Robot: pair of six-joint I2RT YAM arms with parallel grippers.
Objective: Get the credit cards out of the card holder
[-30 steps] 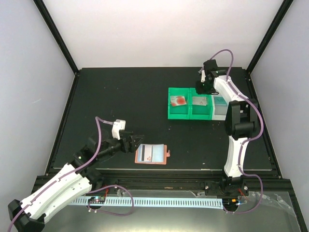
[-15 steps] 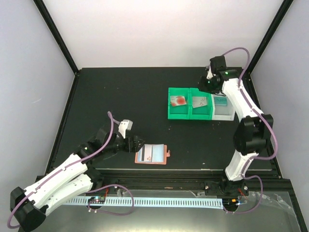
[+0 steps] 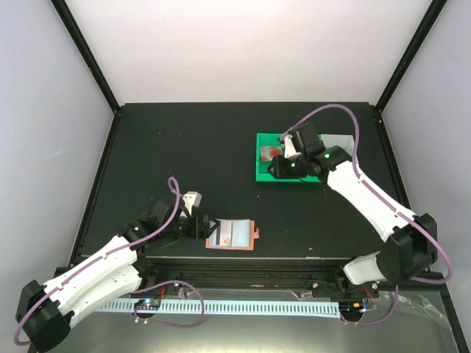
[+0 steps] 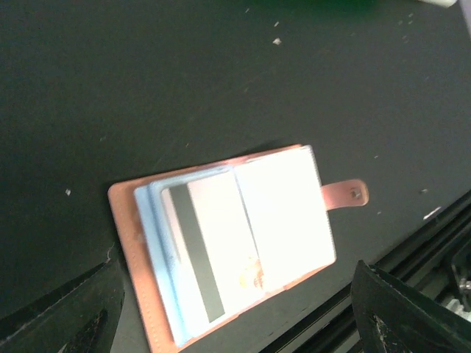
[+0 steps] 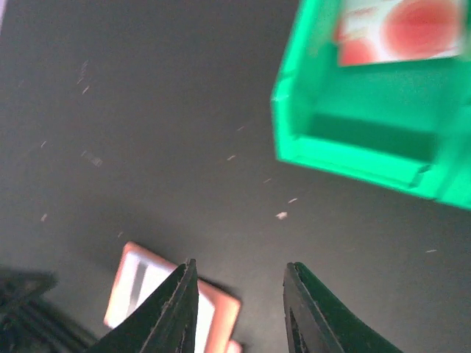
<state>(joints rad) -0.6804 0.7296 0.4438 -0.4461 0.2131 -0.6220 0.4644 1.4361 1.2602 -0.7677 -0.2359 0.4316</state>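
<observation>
Card holder (image 3: 232, 234) lay open and flat near the middle of the table's (image 3: 184, 147) near edge. Two credit cards (image 4: 210, 250) still showed inside it, one striped and one whitish. You had eased the left gripper (image 3: 208, 227) in from the left until its wide-open, empty fingers sat just beside the holder's left edge. Your right arm had swung from behind the green bins (image 3: 288, 175), where a red-marked card (image 3: 271, 153) already lay, round to their front. The right gripper (image 5: 241, 268) hung partly open, holding nothing and pointing toward the holder. That suggested to me one delivery was finished and you were lining up the next pull.
</observation>
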